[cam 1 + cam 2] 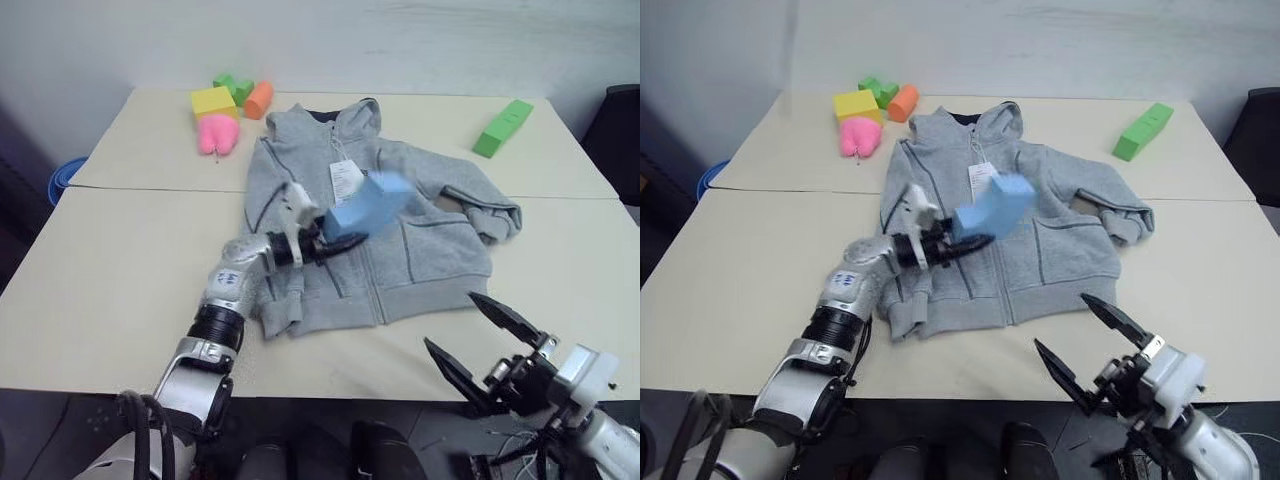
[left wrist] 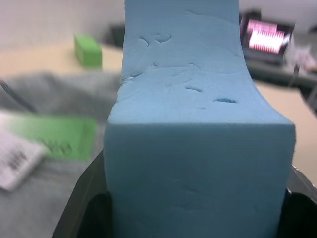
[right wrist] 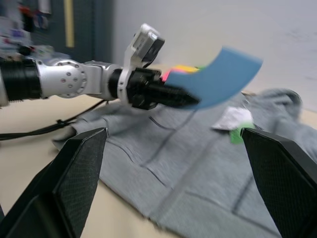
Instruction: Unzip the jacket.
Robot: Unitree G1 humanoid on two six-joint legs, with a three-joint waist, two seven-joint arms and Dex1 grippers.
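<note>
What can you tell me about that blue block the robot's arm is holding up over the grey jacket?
The blue block looks like soft foam, light blue, with small dents in its surface. It is a thick slab that bends in a curve. The left gripper holds it by one end between its two black fingers, and the rest sticks out, tilted upward, in the air above the jacket, near the paper hang tag. Nothing but the fingers appears to touch it.

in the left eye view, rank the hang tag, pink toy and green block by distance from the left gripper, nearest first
1. hang tag: on the jacket's chest, just beyond the left gripper, which holds a blue foam block.
2. pink toy: far side of the table, to the robot's left.
3. green block: far right corner, farthest.
</note>
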